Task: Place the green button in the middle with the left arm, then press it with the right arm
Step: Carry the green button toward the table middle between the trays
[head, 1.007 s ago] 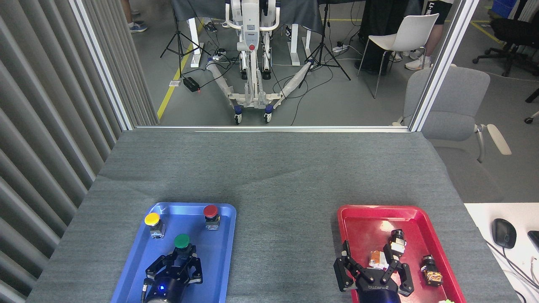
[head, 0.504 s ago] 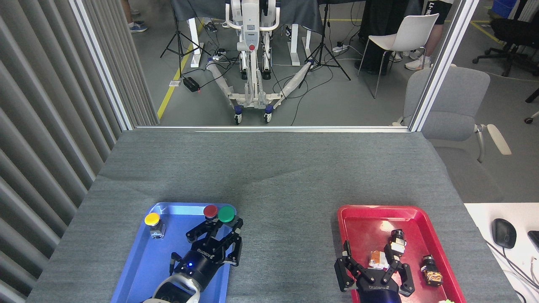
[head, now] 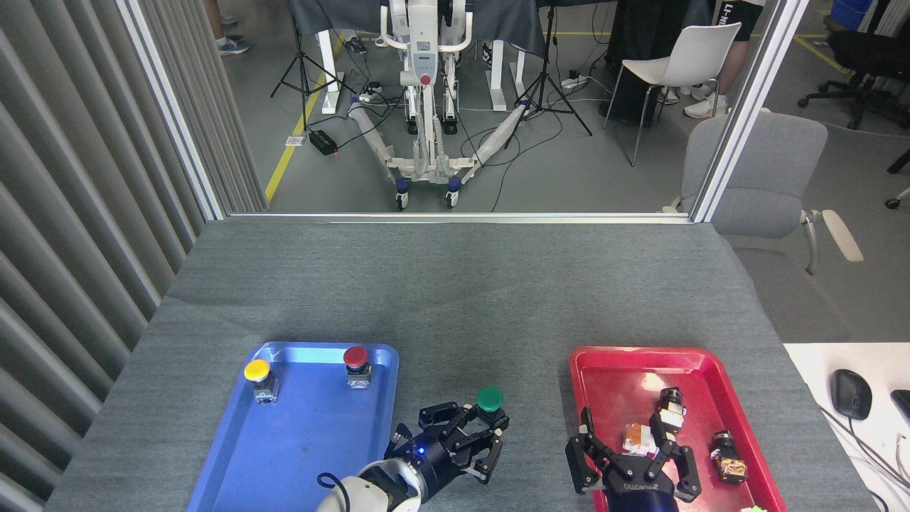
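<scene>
My left fingers have carried the green button off the blue tray, gripping it over the bare counter between the trays. My right fingers hang spread wide above the red tray.

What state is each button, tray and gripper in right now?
green button: gripped by the left gripper, over the cloth between the trays.
left gripper: shut on green button.
right gripper: open, over red tray.
yellow button, red button: upright in blue tray.
</scene>
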You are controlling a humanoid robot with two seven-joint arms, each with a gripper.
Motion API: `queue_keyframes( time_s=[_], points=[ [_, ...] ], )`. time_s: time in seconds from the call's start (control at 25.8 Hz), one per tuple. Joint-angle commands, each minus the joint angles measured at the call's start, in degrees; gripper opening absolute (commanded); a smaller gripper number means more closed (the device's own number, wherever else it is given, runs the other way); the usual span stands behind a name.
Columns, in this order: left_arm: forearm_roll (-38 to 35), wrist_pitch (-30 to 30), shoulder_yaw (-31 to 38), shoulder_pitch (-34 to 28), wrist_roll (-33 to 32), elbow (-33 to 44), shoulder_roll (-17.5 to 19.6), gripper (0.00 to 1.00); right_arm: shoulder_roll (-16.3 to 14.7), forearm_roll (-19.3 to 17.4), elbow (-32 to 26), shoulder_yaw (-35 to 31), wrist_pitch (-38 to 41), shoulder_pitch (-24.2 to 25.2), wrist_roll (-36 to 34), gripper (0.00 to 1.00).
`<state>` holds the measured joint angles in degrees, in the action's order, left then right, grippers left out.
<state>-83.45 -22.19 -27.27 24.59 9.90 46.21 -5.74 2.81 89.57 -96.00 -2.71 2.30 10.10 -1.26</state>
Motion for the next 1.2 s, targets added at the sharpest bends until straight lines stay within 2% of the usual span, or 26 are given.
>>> queue_keyframes(
  time_s=[0.0, 0.27, 0.54, 0.74, 0.85, 0.93, 1.01, 1.08, 1.16],
  points=[
    [0.22, -0.05, -0.15, 0.10, 0.12, -0.60, -0.24, 0.00, 0.00, -0.01, 0.02, 0.08, -0.10, 0.01, -0.15, 1.00],
    [0.57, -0.75, 0.03, 0.10, 2.14, -2.79, -0.42, 0.00, 0.00, -0.01, 0.02, 0.43, -0.19, 0.10, -0.15, 1.00],
    [0.83, -0.14, -0.24, 0.10, 2.67, -4.38, -0.50, 0.12, 0.00, -0.01, 0.02, 0.52, -0.19, 0.01, -0.15, 0.98],
    [0.48, 0.21, -0.24, 0.10, 2.93, -6.66, -1.56, 0.16, 0.00, -0.01, 0.11, 0.52, -0.19, 0.10, -0.15, 0.97],
    [0.48, 2.06, -0.24, -0.16, 2.67, -6.49, -1.56, 0.24, 0.00, -0.01, 0.11, 0.43, -0.19, 0.10, -0.24, 0.99],
    [0.57, 2.67, -0.24, -0.34, 2.76, -6.31, -1.56, 0.39, 0.00, -0.01, 0.11, 0.34, -0.28, 0.10, -0.24, 0.99],
    [0.57, 2.76, -0.24, -0.69, 2.84, -5.96, -1.56, 0.60, 0.00, 0.08, 0.11, 0.52, -0.28, 0.10, -0.32, 1.00],
    [0.57, 2.85, -0.24, -1.21, 2.84, -4.47, -1.47, 0.95, 0.00, 0.08, 0.20, 0.52, -0.36, 0.01, -0.32, 1.00],
    [0.39, 2.85, -0.24, -2.53, 2.93, -0.95, -1.12, 0.99, 0.00, 0.08, 0.20, 0.52, -0.72, 0.10, -0.32, 1.00]
  ],
)
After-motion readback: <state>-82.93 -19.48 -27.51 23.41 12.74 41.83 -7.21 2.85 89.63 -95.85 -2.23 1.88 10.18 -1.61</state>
